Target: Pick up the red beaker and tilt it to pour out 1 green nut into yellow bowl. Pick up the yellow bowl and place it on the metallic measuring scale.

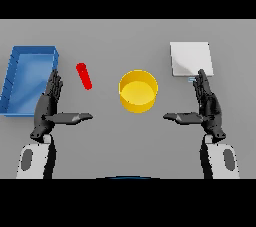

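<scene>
- Sat at the far left of the grey tabletop [125, 136]: a blue tray [15, 93], apparently holding nothing, no part in the task as worded.
- Hovered just right of the tray: the left robot hand [50, 108], fingers straight, thumb stuck out sideways, gripping nothing.
- Lay tilted just beyond that thumb: the red beaker [84, 76], untouched, not yet lifted; no green nut visible anywhere.
- Stood near the middle, well apart from both hands: the yellow bowl [138, 91], upright, looking empty, so pouring judged not yet begun.
- Rested at upper right, bare: the metallic measuring scale [191, 58], a pale square plate; bowl not yet on it.
- Hovered just below the scale: the right robot hand [207, 106], likewise spread flat, thumb out, holding nothing.
- Judged overall: nothing done; grasp, pour, bowl lift and placement all left.
- Found no brand, label or legible writing on anything.
</scene>
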